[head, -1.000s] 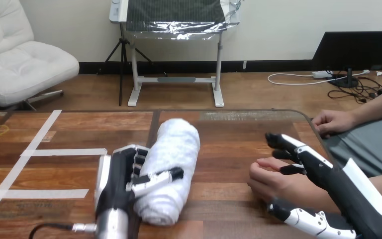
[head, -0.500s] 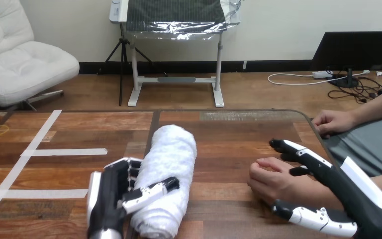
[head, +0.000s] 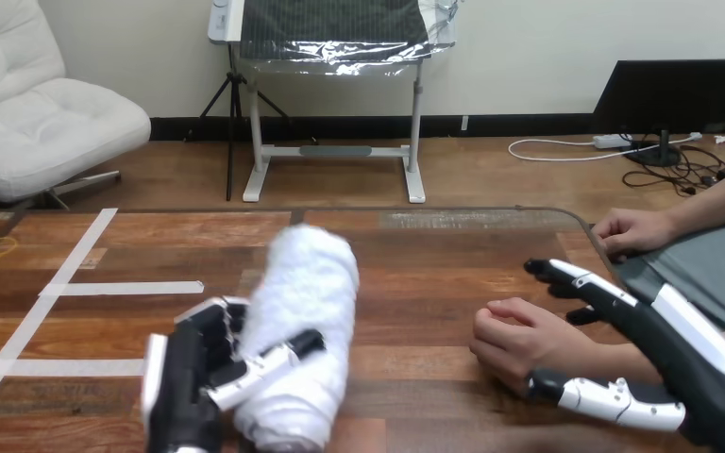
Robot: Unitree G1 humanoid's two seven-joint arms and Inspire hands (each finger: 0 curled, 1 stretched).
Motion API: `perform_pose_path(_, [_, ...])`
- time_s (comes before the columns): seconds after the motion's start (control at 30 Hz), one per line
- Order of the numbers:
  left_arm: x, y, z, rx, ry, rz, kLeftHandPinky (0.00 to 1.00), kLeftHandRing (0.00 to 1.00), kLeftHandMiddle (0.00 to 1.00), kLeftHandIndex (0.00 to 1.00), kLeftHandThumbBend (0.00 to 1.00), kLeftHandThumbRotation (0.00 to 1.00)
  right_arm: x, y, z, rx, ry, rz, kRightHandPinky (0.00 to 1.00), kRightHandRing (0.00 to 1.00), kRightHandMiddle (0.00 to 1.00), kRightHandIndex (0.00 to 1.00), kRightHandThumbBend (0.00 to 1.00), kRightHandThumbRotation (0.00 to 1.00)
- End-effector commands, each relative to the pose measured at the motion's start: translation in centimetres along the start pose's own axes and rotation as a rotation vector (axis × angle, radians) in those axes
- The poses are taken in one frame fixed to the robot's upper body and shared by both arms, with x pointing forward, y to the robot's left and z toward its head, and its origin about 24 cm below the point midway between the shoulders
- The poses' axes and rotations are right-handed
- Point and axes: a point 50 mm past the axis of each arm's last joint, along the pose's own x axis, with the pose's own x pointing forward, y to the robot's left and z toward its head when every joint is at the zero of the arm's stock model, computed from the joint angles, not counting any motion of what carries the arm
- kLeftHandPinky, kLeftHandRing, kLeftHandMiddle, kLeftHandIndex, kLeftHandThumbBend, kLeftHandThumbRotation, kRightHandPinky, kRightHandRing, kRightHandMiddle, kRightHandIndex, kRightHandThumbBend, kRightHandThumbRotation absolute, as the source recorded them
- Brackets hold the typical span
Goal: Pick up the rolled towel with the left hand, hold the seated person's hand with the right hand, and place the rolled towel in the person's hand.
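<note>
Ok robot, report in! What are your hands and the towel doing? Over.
Left hand shut on rolled towel. Right hand open, beside the person's wrist. Person's hand loosely curled, towel not in it yet. Nothing between them.

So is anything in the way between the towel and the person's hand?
No, nothing visible. Only bare table lies between the rolled towel, gripped in the left hand, and the person's nearer hand, beside the right hand.
</note>
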Motion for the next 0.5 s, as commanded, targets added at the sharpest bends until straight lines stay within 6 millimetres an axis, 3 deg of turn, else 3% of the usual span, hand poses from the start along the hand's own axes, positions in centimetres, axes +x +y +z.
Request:
perform_pose_path(0.0, [1.26,0.32,13.33,-0.270,-0.740,0.018,0.20,0.26,0.33,0.37,0.42,0.00,2.72,-6.06,2.58,-0.169,-0.143,-0.170,0.80,0.90,0.92,0.92,0.86,0.70])
perform_pose_path(0.47, [1.54,0.46,13.52,-0.307,-0.805,0.023,0.18,0.24,0.31,0.36,0.44,0.00,3.02,-6.86,2.76,-0.202,-0.133,-0.199,0.79,0.90,0.93,0.93,0.90,0.74])
